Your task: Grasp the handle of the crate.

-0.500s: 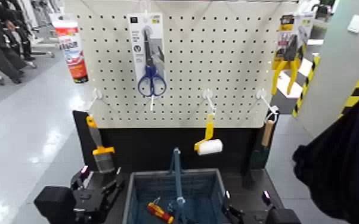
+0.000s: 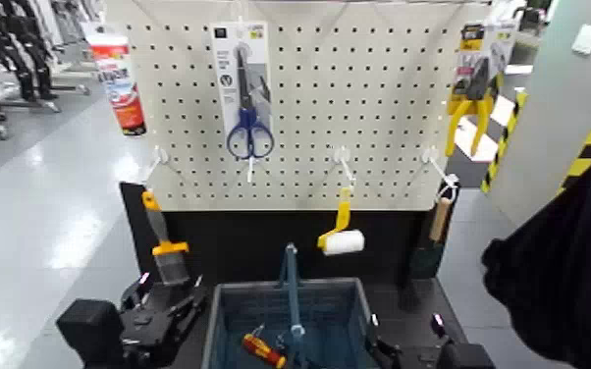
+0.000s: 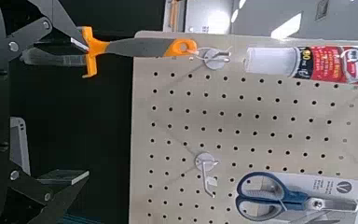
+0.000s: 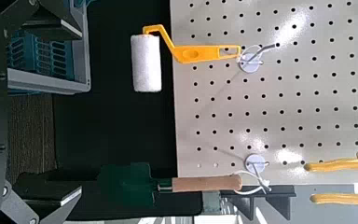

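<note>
The crate (image 2: 290, 314) sits low in the head view between the two arms, below the pegboard (image 2: 358, 108). Its handle (image 2: 290, 285) stands upright over the crate's middle, a thin blue arch seen nearly edge-on, its span running away from the robot.

The left gripper (image 2: 167, 314) lies just outside the crate's left wall, with the handle inboard of it and slightly higher; its fingers are parted. The right gripper (image 2: 407, 348) rests at the crate's right corner, its fingers open. Both look about equally near.

Compared with half a second ago, the left gripper has barely moved; crate and handle are unmoved.
</note>
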You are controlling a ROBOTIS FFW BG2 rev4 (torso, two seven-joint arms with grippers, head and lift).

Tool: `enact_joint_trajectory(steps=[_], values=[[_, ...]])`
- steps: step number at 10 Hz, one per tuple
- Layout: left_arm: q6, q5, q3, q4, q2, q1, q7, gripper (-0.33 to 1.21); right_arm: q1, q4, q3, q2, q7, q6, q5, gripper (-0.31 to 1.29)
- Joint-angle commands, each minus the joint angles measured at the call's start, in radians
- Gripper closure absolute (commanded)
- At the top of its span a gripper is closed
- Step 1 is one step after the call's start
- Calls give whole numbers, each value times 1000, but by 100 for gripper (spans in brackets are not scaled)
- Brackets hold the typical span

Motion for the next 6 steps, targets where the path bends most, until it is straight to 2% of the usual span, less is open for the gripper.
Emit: enact_joint_trajectory(steps=[1,3,5,6], values=[[228,131,46,-38,0,-77,-120,34,-2,2,0,0,0,0,-1,14],[383,296,43,-43,37,-137,-151,34,-2,3,2,0,0,-1,-4,14],[529,466,48,-21,55,-189,-172,34,-2,5,0,0,0,-3,-5,14],[581,578,45,28,64,-218,-191,34,-2,5,2,0,0,-5,-5,14]])
